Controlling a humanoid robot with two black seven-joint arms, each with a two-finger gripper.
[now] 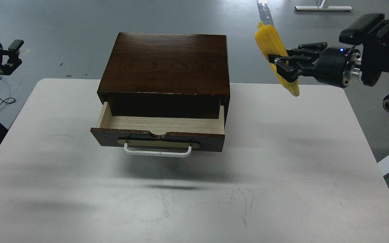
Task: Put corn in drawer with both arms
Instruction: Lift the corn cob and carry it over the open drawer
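Note:
The yellow corn (pixel 269 37) hangs tilted in the air at the upper right, thick end up. My right gripper (pixel 282 65) is shut on the corn's middle, high above the table and to the right of the dark wooden box (pixel 166 62). The drawer (pixel 160 130) stands pulled open toward me, its pale wood inside bare, with a white bar handle (pixel 157 151) on its front. My left gripper (pixel 10 57) is at the far left edge, off the table and away from the box; its fingers stand apart with nothing between them.
The white table (pixel 282 189) holds only the box. Grey floor lies beyond the table's far edge. A black cable (pixel 3 101) hangs at the left edge.

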